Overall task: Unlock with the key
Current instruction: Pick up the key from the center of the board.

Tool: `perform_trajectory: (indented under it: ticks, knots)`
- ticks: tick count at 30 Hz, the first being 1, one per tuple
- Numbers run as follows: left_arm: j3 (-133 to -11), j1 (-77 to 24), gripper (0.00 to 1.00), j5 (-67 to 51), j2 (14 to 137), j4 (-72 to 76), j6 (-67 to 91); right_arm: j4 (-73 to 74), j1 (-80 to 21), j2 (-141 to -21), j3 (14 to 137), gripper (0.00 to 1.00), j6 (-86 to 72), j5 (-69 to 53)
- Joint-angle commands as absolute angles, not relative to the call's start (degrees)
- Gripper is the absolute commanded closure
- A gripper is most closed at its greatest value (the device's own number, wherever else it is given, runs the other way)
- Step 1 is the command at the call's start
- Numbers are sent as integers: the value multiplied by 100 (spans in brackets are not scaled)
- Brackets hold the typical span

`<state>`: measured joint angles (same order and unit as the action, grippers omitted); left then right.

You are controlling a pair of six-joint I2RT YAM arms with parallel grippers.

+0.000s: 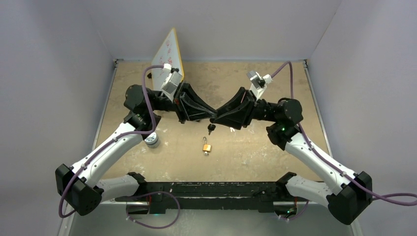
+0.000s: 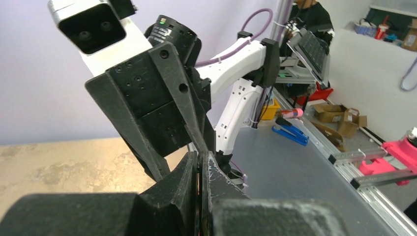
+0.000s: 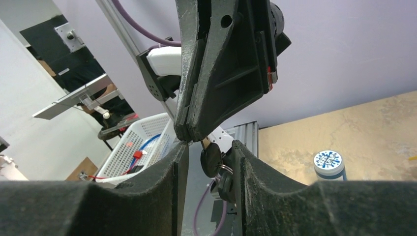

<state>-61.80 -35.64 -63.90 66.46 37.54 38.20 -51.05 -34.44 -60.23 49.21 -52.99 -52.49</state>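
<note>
Pinching the key (image 3: 211, 160) by its blade, tight in my left hand (image 3: 190, 135), right hand (image 3: 210, 147) spread loose around its head... release too early and it probably drops.

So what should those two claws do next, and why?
Probably close the right gripper on the key: its black head hangs between the open fingers, while the left gripper pinches only the blade, and the padlock lies below.
</note>
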Motion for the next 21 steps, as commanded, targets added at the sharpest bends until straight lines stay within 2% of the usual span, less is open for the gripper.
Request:
perform_trajectory:
  ticks: [1, 4, 8, 11, 19, 21]
  knots:
    - [-6517, -3534, 100, -5742, 6609, 3180, 3498, -4950, -3439, -6051, 5293, 61, -4941, -5262]
    - [-6604, -3541, 100, -5185, 6537, 2568, 3285, -4456, -3437, -5963, 5332, 63, -4534, -5125]
    - [-6574, -3542, 100, -4838, 6398, 2281, 3174, -3757, -3437, -5849, 5399, 70, -4006, -4942]
    - [-6567, -3538, 100, -4825, 6381, 2234, 3152, -3841, -3442, -5814, 5318, 81, -3983, -4932]
    - [-6513, -3535, 100, -4792, 6354, 2237, 3127, -4100, -3438, -5852, 5270, 100, -4135, -4796]
    - [-6549, -3542, 99, -4595, 6346, 2033, 3075, -4110, -3437, -5840, 5210, 100, -4140, -4686]
